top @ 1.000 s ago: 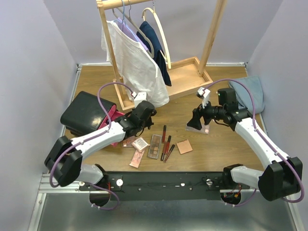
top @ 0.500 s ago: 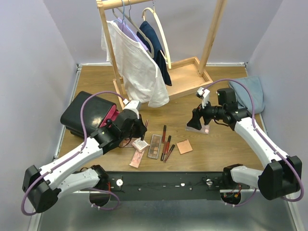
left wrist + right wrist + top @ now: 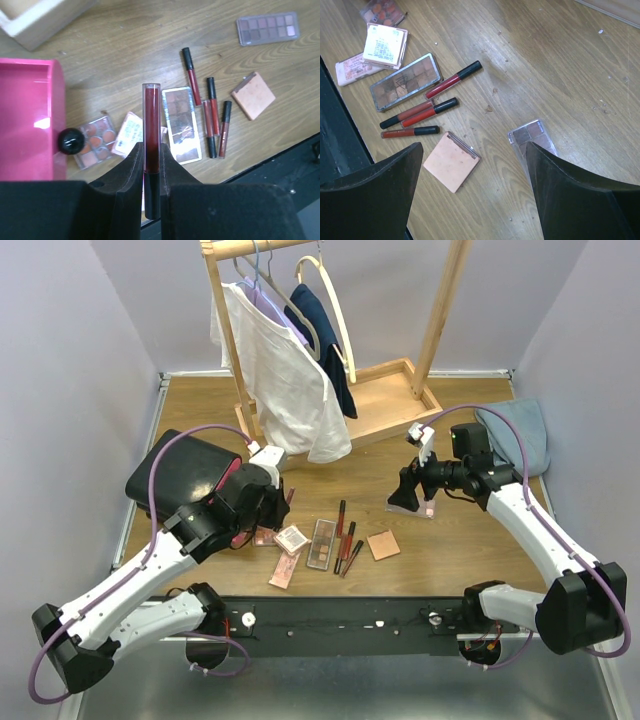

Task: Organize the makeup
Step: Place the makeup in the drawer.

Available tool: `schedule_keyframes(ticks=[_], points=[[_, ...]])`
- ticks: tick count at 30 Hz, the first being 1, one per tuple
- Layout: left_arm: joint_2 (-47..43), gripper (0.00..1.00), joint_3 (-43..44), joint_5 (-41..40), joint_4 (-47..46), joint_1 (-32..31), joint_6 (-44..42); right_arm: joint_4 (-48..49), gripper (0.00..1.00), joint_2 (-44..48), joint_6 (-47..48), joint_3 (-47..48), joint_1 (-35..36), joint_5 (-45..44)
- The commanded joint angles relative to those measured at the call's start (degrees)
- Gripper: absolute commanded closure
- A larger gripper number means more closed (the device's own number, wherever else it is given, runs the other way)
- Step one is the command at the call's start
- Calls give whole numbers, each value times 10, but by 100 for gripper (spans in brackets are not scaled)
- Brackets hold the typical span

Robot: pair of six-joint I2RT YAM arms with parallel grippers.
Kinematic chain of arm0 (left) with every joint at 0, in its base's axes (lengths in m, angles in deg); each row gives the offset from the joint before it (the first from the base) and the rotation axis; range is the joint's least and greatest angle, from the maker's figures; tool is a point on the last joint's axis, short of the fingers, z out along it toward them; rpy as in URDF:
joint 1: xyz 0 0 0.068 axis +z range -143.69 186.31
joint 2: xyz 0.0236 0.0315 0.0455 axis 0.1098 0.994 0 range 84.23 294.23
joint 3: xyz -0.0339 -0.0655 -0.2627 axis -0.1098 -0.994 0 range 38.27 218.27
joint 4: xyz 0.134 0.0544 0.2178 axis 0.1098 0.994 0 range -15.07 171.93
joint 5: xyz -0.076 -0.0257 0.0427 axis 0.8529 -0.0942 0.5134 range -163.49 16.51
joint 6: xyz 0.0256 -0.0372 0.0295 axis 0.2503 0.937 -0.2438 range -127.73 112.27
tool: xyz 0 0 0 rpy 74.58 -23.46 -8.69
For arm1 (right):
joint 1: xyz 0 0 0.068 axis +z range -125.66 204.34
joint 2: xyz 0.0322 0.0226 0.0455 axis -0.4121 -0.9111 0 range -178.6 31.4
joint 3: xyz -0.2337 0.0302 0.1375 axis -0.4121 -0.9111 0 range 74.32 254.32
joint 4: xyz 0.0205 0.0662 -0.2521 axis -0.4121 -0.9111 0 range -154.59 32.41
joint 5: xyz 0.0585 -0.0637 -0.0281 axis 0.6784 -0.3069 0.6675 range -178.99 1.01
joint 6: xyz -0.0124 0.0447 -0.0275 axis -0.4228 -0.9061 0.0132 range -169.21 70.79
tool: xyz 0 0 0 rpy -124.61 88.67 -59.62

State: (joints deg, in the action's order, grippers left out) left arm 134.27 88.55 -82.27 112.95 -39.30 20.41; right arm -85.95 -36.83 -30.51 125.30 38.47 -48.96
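Gripped in the left gripper [image 3: 151, 167]: one dark-red tube [image 3: 151, 145], pinched near its black cap end, the red length jutting out ahead of the fingers. Hanging above the near-left part of the table [image 3: 400, 440], just beside the open pink drawer [image 3: 25, 120] of the black case [image 3: 175, 465]. Probably held lengthwise like this so as to go down flat into that drawer.

Lying along the near edge, about its middle, the rest of the makeup [image 3: 325, 540]: four more tubes [image 3: 212, 117], a long palette [image 3: 181, 125], a peach compact [image 3: 252, 95], and a round-pan palette [image 3: 95, 142] just beside the drawer's black knob [image 3: 70, 140].

Spread wide and grasping nothing, the right gripper [image 3: 472, 150], poised over a small palette [image 3: 532, 137] set apart toward the right edge, presumably to take it next.

No obstacle seen between tube and drawer. Farther back, a clothes rack [image 3: 330, 350] along the far edge and a blue cloth [image 3: 520, 435] at the right edge, both well apart from the makeup.
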Motion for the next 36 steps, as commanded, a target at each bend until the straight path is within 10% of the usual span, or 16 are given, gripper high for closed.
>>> schedule_keyframes(ticks=[1, 22, 36], points=[[-6, 100, 45, -43, 56, 3, -55, -11, 9, -5, 14, -3, -5, 20], [27, 100, 87, -193, 124, 25, -157, -15, 9, -10, 19, -1, -4, 23], [68, 94, 9, -202, -4, 89, -198, -15, 9, -9, 20, -1, -4, 23]])
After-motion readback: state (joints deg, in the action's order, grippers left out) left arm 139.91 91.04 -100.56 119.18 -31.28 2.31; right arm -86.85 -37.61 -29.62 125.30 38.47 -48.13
